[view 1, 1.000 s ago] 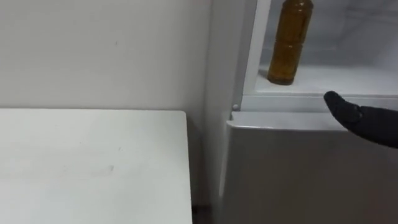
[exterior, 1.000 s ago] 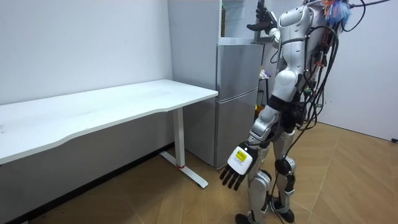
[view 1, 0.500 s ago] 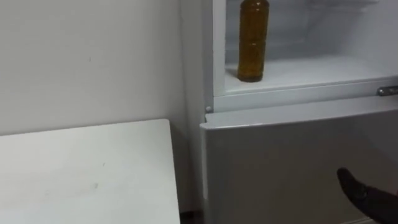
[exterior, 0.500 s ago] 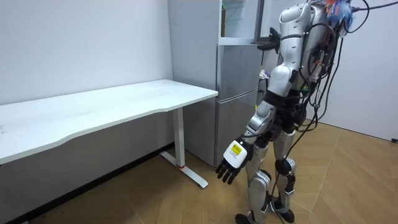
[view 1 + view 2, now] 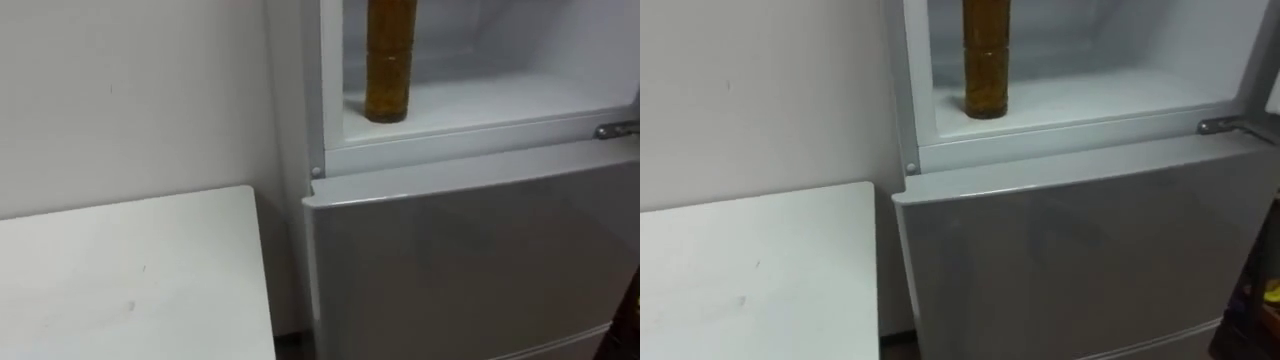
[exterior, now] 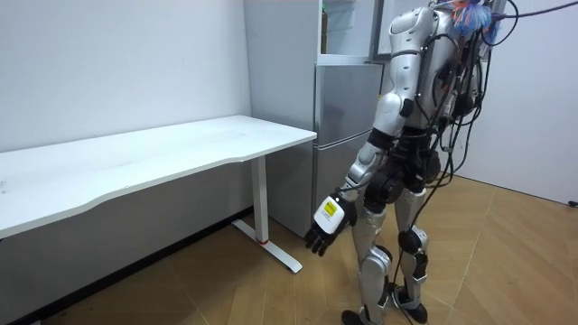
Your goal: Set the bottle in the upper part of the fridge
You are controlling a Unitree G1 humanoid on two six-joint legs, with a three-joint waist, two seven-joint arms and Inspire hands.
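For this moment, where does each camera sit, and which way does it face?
Left eye view: on the robot's head, facing forward and down at the fridge, its upper compartment open with the bottle standing inside; the table lies lower left.
Right eye view: same head, slightly further right, same scene.
Room view: standing in the room, off to the side, facing the whole robot, upright before the fridge, left hand hanging open.
Shared: all three show fridge and table; both eye views show the bottle.
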